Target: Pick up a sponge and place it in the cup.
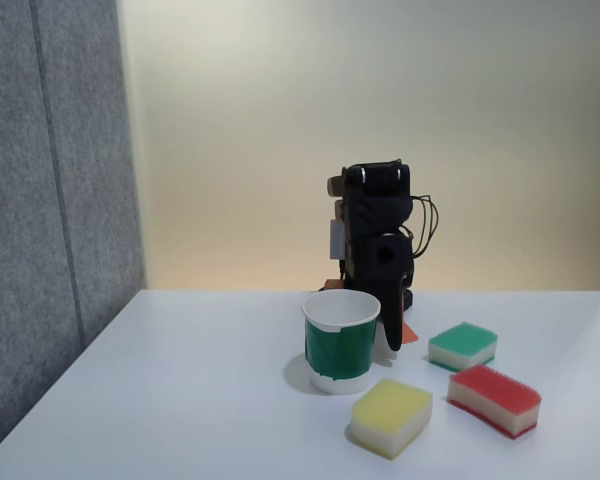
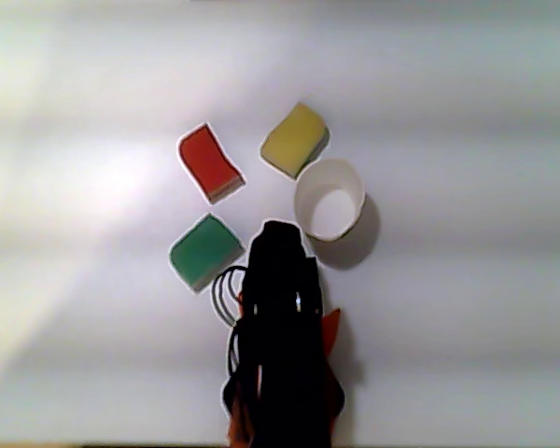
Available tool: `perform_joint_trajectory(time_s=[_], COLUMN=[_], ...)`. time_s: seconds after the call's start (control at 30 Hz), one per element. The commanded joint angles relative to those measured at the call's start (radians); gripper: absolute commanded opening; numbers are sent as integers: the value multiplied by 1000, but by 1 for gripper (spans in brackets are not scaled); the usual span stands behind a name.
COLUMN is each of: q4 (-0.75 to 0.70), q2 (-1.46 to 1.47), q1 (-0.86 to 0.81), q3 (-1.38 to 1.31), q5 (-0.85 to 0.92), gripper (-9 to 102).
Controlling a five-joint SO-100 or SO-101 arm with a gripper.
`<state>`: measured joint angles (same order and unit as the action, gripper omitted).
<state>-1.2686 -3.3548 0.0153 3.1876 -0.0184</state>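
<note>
Fixed view, sponge [image 1: 494, 399] (red-topped) right of pincer [image 1: 391, 338], apart

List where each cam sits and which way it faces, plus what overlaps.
Fixed view: low at the table's front, facing the folded black arm and back wall; cup in front, red sponge at right.
Other view: above, looking straight down; arm enters from the bottom edge, red sponge upper left, cup right of it.
Shared: arm, cup, red sponge, green sponge, yellow sponge, white table; left and right are mirrored between them.
</note>
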Motion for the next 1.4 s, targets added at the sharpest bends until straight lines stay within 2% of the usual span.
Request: perform_joint_trajectory(time_s=[0.0, 0.77, 1.1, 1.27, 1.37], q4=[-18, -46, -107, -179, -261], q2=[-9, 21, 359, 703, 873], q1=[18, 26, -3, -23, 15], q3=[44, -43, -342, -657, -848], q5=[0, -5, 69, 175, 181], gripper=[0, 0, 0, 0, 0])
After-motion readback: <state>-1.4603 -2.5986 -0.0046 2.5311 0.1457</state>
